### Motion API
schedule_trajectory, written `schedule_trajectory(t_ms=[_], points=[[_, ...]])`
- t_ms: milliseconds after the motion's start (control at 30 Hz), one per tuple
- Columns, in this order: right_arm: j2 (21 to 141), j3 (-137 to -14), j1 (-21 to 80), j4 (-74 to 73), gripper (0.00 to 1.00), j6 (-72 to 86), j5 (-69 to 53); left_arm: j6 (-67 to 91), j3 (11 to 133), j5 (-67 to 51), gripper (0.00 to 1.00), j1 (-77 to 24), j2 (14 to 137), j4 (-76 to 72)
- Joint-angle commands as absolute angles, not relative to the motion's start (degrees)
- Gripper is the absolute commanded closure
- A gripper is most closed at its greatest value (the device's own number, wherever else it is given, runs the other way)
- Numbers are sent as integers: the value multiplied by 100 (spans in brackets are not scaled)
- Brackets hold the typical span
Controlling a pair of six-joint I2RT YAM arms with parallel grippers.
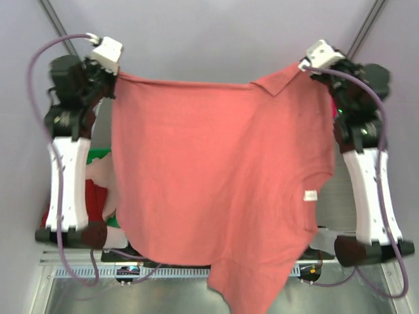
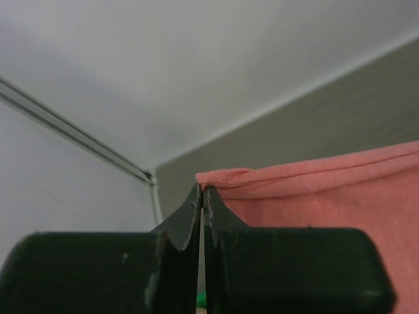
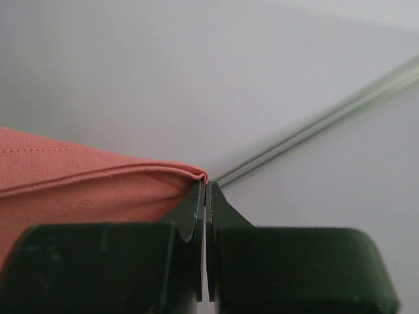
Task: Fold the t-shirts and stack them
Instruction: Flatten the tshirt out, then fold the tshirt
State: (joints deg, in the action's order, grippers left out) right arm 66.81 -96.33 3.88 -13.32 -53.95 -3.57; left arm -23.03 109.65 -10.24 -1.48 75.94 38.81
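A salmon-coral t-shirt (image 1: 216, 176) hangs spread wide in the air between both arms, its white neck label (image 1: 309, 195) near the right side and its lower end drooping past the near table edge. My left gripper (image 1: 116, 77) is shut on the shirt's top left corner (image 2: 216, 178). At the top right corner (image 3: 190, 173), my right gripper (image 1: 302, 65) is shut on the shoulder, by the sleeve. In both wrist views the dark fingers (image 2: 186, 222) (image 3: 226, 209) pinch the cloth edge at their tips. More shirts, a dark red one (image 1: 97, 199) and a pale pink one (image 1: 99, 171), lie behind the left arm.
A green bin (image 1: 99, 156) shows partly at the left, mostly covered by the left arm and the hanging shirt. The table's metal near edge (image 1: 85, 268) runs along the bottom. Most of the table is hidden behind the cloth.
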Motion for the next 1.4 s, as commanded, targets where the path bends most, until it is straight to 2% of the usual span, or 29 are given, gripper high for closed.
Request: schedule_trajectory(t_ms=[0, 133, 300, 433, 500, 733, 833, 967, 1367], points=[[7161, -9089, 352, -617, 99, -5564, -457, -2399, 10381, -1151, 100, -123, 8199, 3640], [8216, -8816, 352, -116, 99, -5782, -483, -2601, 10371, -1222, 100, -176, 9436, 3490], [10198, -9104, 351, 130, 99, -6152, -361, -2821, 10950, -1116, 100, -351, 11185, 3516], [11687, -10165, 352, 45, 99, -6100, -27, -2725, 11775, -888, 100, -457, 12669, 3507], [12519, -10606, 343, 35, 99, -6117, 280, -2716, 11865, -626, 100, -527, 12963, 3245], [14279, -12678, 299, -123, 99, -6117, 571, -2224, 12638, -53, 100, -598, 14053, 2576], [14729, -13410, 290, -123, 99, -6003, 685, -2180, 13060, 297, 100, -598, 14369, 2461], [14784, -13728, 290, -26, 99, -5898, 747, -2074, 13394, 562, 100, -545, 14467, 2084], [13615, -12569, 378, 123, 99, -5555, 817, -2136, 13623, 18, 100, -431, 14239, 2004]])
